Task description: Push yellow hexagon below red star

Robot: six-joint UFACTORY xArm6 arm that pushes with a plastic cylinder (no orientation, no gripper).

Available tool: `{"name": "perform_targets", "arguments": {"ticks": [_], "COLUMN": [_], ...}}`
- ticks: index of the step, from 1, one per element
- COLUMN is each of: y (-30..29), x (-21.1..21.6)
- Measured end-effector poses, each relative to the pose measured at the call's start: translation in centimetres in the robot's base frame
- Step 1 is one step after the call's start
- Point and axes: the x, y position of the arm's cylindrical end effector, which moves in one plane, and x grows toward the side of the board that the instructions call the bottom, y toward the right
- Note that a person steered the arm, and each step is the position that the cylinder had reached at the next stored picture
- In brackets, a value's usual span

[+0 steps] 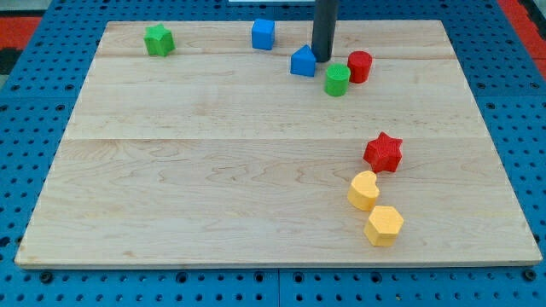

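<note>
The yellow hexagon block lies flat near the view's bottom right, below the red star block and well apart from it. The red star block also lies flat, points outward.

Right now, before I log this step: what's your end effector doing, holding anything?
My tip: a bare rod, no jaws, holding nothing; it sits at the view's top, just right of the blue block, far from the yellow hexagon.

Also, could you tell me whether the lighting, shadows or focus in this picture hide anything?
Camera view: even, soft light, no glare on the board; the yellow hexagon and red star are sharp with faint shadows; my tip is slightly soft beside the blue block.
</note>
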Motion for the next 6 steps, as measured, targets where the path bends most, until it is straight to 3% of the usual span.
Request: {"name": "perform_targets", "arguments": {"ticks": [1, 2, 4, 5, 6], "y": [0.6, 0.6, -2.5, -6.2, -1.6], "x": [7.7, 9.7, 20.6, 22.8, 26.2]}}
